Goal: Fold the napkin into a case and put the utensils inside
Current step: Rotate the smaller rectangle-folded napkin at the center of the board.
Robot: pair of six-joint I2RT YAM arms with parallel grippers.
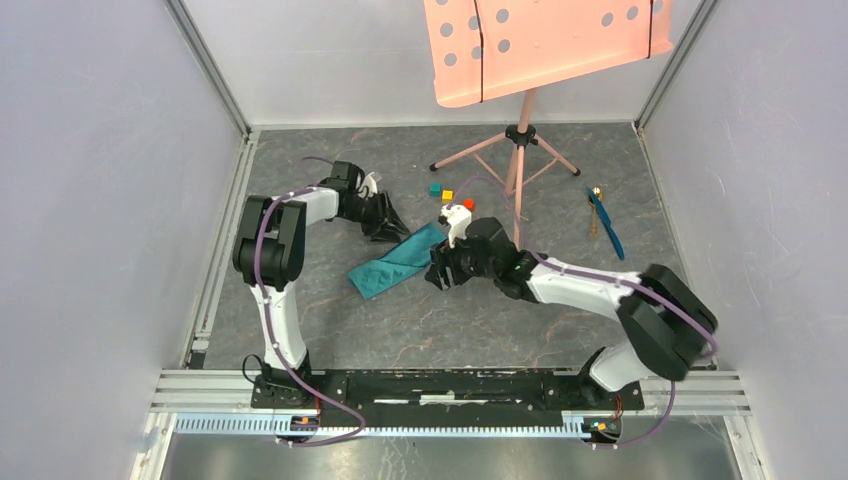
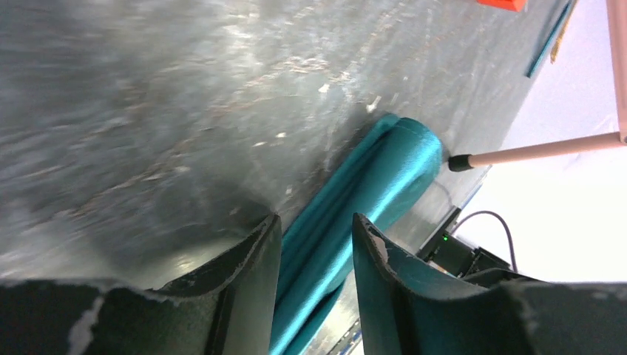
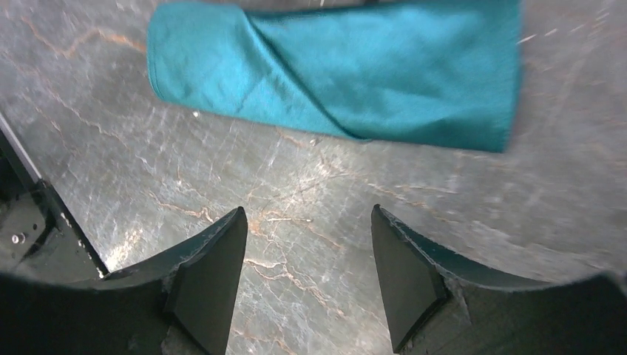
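Note:
The napkin [image 1: 398, 262] lies on the grey table, folded into a slim teal-green strip that runs diagonally. My left gripper [image 1: 388, 228] is low at the strip's far upper edge. In the left wrist view the napkin [image 2: 384, 177] shows in the gap of the left gripper [image 2: 316, 218], whose jaws stand apart without pinching it. My right gripper [image 1: 437, 272] is beside the strip's right end. In its own view the right gripper [image 3: 308, 211] is open over bare table, with the napkin [image 3: 340, 66] ahead. The utensils, one blue [image 1: 607, 228] and one golden-brown [image 1: 595, 205], lie far right.
Small cubes in teal [image 1: 435, 188], yellow [image 1: 447, 195] and red [image 1: 468, 203] sit behind the napkin. A pink music stand [image 1: 520, 130] stands on tripod legs at the back, one leg [image 2: 540, 151] ending near the napkin's far end. Grey walls enclose the table.

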